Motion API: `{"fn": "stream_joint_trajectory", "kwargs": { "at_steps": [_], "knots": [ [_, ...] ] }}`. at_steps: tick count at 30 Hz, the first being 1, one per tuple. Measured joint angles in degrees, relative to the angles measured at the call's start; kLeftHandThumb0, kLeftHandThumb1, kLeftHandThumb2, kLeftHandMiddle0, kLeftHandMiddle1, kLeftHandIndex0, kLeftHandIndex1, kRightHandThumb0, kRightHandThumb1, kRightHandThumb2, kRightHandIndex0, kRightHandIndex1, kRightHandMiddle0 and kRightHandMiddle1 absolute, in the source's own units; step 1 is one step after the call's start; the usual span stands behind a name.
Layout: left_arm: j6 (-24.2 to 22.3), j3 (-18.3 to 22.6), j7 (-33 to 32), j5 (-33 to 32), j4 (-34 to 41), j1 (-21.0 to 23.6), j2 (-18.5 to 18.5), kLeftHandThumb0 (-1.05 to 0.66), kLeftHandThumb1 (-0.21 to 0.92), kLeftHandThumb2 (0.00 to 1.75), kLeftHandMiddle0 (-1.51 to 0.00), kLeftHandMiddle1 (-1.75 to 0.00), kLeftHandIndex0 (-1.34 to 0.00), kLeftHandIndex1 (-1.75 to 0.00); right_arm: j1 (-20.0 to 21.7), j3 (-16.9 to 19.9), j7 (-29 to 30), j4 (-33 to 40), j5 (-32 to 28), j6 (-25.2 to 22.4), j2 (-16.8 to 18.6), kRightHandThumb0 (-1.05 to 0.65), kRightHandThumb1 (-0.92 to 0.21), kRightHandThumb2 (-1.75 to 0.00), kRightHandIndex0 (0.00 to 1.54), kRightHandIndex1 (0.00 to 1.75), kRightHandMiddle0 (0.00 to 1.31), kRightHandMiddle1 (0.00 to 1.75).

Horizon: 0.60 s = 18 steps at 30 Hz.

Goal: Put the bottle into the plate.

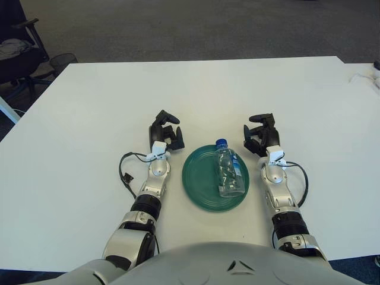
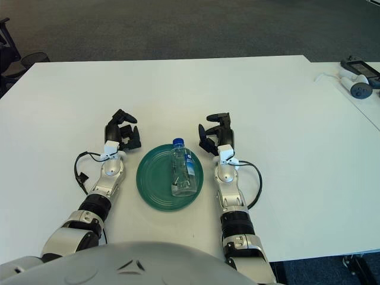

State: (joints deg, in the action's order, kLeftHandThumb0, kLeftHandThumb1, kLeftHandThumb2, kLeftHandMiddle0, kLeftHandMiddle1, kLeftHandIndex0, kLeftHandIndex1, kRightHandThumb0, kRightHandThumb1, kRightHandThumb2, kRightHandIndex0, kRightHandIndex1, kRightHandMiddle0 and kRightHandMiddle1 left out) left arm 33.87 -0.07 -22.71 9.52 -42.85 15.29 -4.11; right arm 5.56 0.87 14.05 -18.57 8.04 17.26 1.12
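Office or laboratory room: a large white table stands on grey carpet, with a black office chair and a wire waste bin at the far left, and handheld controllers with a cable on an adjoining table at the right

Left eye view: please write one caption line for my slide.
Clear bottle lies on its side in the green plate, left hand and right hand flanking it.
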Motion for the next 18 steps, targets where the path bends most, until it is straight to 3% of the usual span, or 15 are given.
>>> {"fn": "stream_joint_trajectory", "kwargs": {
  "at_steps": [7,18],
  "knots": [
    [-0.03,0.03,0.09,0.0,0.0,0.02,0.01,-0.56,0.1,1.58,-1.32,-1.75,-0.79,-1.75,-0.01,-0.02,0.84,0.51,0.25,-0.8,-0.03,0.37,-0.67,-0.84,0.35,1.72,0.0,1.72],
    [-0.1,0.06,0.07,0.12,-0.18,0.0,0.03,-0.57,0.09,1.59,-1.32,-1.75,-0.79,-1.75,-0.01,-0.21,1.87,0.78,1.37,-0.94,-0.16,0.39,-0.56,-0.98,0.43,1.72,0.02,1.74]
  ]
}}
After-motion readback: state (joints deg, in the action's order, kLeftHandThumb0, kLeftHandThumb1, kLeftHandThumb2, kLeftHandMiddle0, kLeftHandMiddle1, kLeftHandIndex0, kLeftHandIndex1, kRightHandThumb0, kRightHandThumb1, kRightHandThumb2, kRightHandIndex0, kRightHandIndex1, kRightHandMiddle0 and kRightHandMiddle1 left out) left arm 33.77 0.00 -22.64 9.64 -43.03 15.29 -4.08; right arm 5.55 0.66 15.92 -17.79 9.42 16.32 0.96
